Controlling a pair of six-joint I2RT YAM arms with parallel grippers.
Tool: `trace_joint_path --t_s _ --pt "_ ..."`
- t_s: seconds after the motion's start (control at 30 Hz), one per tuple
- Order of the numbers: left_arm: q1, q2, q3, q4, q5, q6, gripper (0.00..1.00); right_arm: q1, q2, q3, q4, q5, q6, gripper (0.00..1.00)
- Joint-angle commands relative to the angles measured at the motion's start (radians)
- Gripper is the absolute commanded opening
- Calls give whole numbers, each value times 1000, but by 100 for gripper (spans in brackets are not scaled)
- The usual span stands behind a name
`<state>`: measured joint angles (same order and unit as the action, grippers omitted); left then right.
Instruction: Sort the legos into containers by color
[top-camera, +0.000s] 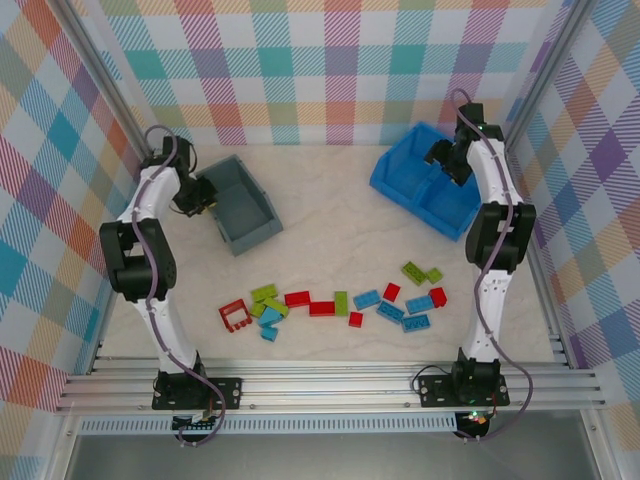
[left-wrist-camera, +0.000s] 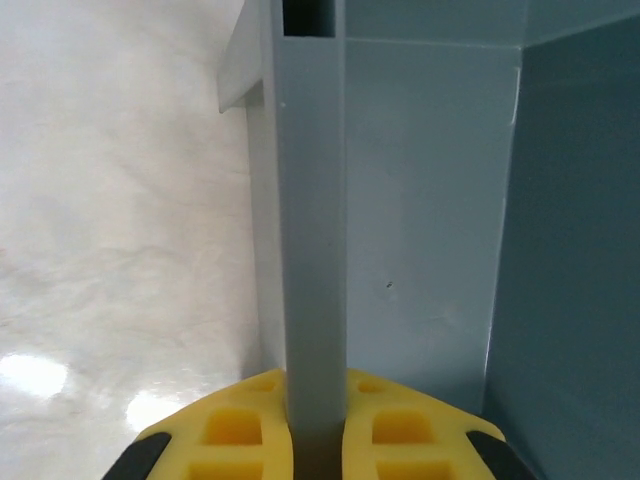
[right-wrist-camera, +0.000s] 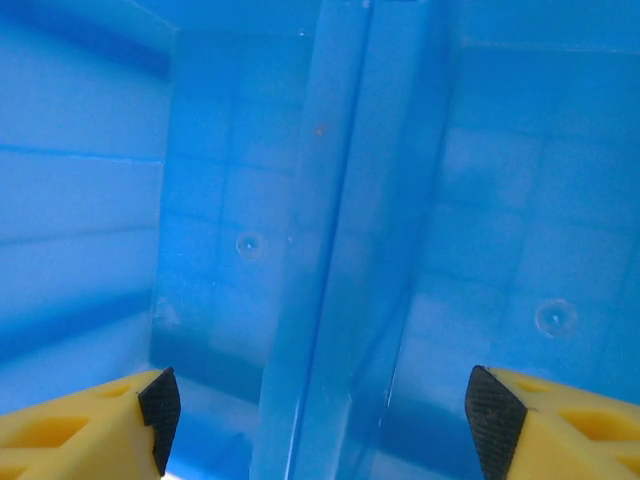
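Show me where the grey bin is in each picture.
Top external: grey bin, left of middle.
Left wrist: its wall runs up the centre, pinched by the left end effector.
Right wrist: the blue bin, its divider.
Shared landmark: the left end effector clamping the bin's wall.

You have grey bin (top-camera: 255, 232) upper left of top frame, bright blue bin (top-camera: 405, 185) upper right. Legos (top-camera: 322, 308) lower centre: red, light blue, lime green, mixed. Tabletop (top-camera: 330, 220) cream, faintly marbled. Walls (top-camera: 340, 60) pastel plaid, multicoloured. Arms (top-camera: 150, 210) white, black joints. In your wrist views: fingers (left-wrist-camera: 235, 430) yellow, pads (right-wrist-camera: 160, 405) black.
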<state>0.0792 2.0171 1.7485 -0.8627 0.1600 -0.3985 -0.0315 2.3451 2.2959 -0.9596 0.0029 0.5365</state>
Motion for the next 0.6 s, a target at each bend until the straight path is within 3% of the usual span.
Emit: trace_joint_path --t_s 0.0,0.17,0.37,0.57 --pt "-40 30 76 -22 72 86 0 4 63 119 -90 17 -33 74" --pt "-80 78 142 -36 109 131 0 8 136 209 -118 0 -67 53" --pt "-127 117 192 -31 115 148 0 66 105 200 -132 59 -191 23" --pt "-158 157 257 -55 101 189 0 174 31 99 -127 147 -264 14"
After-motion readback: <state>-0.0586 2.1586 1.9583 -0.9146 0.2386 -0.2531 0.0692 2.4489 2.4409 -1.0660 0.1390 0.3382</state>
